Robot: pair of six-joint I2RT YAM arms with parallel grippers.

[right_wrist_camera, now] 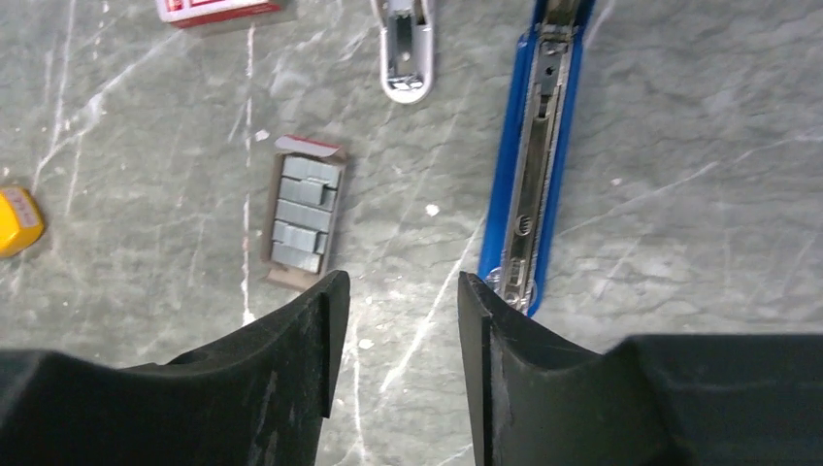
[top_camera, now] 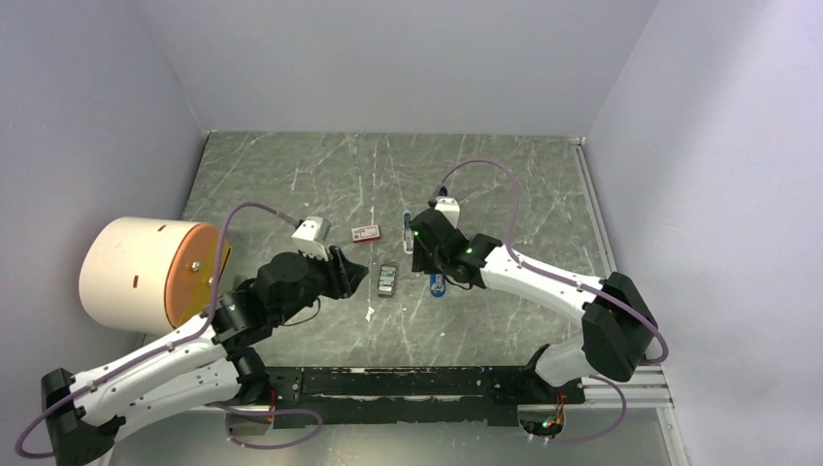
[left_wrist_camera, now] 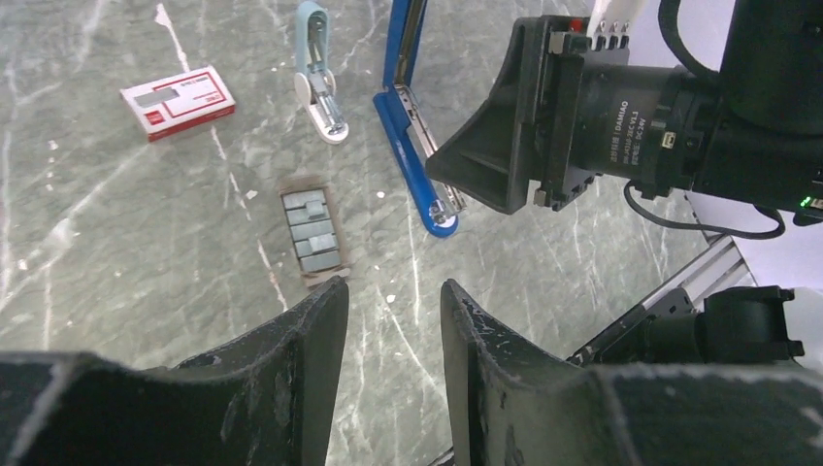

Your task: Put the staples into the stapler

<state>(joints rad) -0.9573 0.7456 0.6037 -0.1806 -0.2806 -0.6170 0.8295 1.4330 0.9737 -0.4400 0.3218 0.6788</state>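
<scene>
The staples (top_camera: 388, 280) are grey strips lying flat in a small tray mid-table; they also show in the left wrist view (left_wrist_camera: 312, 231) and the right wrist view (right_wrist_camera: 304, 212). The blue stapler (right_wrist_camera: 539, 175) lies opened out, its metal channel facing up, right of the staples (left_wrist_camera: 412, 146); in the top view (top_camera: 436, 283) the right arm hides most of it. My left gripper (top_camera: 361, 275) (left_wrist_camera: 393, 291) is open and empty, just left of the staples. My right gripper (top_camera: 419, 260) (right_wrist_camera: 398, 286) is open and empty, above the gap between staples and stapler.
A pale blue-grey piece (left_wrist_camera: 318, 73) and a red-and-white box (left_wrist_camera: 178, 100) lie behind the staples. An orange-yellow block (right_wrist_camera: 17, 218) sits to the left. A large cream cylinder with an orange end (top_camera: 136, 272) stands at the table's left edge.
</scene>
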